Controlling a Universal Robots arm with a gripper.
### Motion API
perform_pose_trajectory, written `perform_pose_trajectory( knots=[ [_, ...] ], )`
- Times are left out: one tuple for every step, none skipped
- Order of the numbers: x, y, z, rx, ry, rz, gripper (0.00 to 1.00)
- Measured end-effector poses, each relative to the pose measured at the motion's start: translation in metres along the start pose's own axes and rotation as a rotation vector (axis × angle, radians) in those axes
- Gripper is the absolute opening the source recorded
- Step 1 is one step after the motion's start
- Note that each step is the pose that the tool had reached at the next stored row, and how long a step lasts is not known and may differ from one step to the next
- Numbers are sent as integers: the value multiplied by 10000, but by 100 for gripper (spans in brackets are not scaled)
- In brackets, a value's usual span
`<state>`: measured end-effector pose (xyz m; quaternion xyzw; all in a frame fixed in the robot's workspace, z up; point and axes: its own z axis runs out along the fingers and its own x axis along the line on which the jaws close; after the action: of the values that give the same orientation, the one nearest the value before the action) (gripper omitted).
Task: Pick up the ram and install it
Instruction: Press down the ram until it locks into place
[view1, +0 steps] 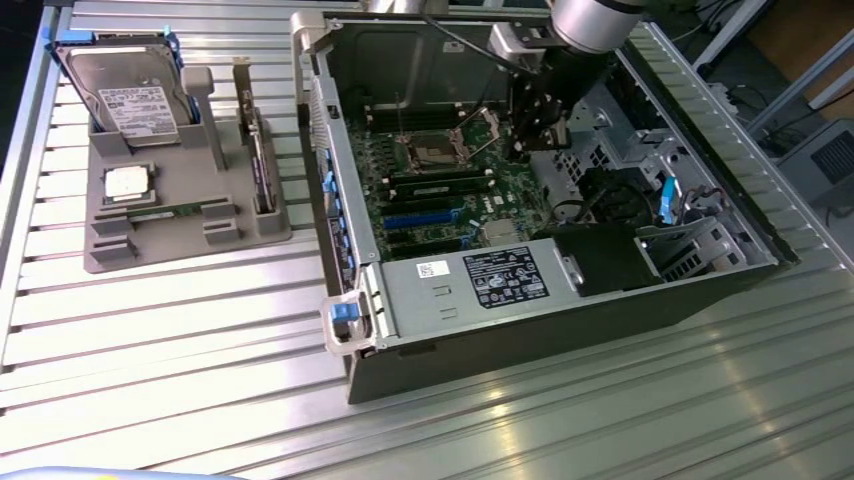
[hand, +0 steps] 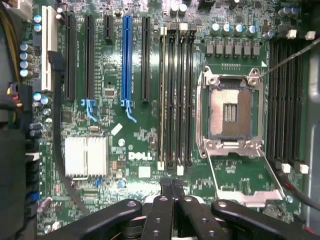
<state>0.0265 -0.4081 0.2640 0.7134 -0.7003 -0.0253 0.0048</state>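
Observation:
My gripper (view1: 539, 142) hangs inside the open computer case (view1: 694, 290), above the motherboard (hand: 125, 130) beside the bare processor socket (hand: 230, 112). Its black fingers (hand: 162, 210) are pressed together with nothing between them. A bank of long black memory slots (hand: 180, 95) lies just ahead of the fingertips. A thin board stands on edge in the slot furthest from the socket (hand: 162, 100), and it looks like a green ram stick (view1: 447, 188). Another narrow green stick that looks like a ram (view1: 171, 210) lies in the grey parts tray, far from the gripper.
The grey tray (view1: 120, 250) on the exterior view's left also holds a hard drive (view1: 127, 100), a square silver processor (view1: 127, 182) and an upright expansion card (view1: 254, 150). Expansion slots (hand: 127, 55), a small heatsink (hand: 86, 156), cables and the power supply (view1: 501, 275) crowd the case.

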Motion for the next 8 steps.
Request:
perform_pose_trajectory(
  knots=[
    [-1,-29,-35,-1,1,0,10],
    [-1,-51,-69,0,0,-1,10],
    [-2,-74,-107,0,-1,0,10],
    [-2,-101,-149,-1,1,1,10],
    [-3,-121,-175,0,0,0,10],
    [-3,-148,-212,0,0,0,10],
    [-4,-194,-274,-1,0,-1,10],
    [-5,-214,-297,-1,-1,0,10]
  ],
)
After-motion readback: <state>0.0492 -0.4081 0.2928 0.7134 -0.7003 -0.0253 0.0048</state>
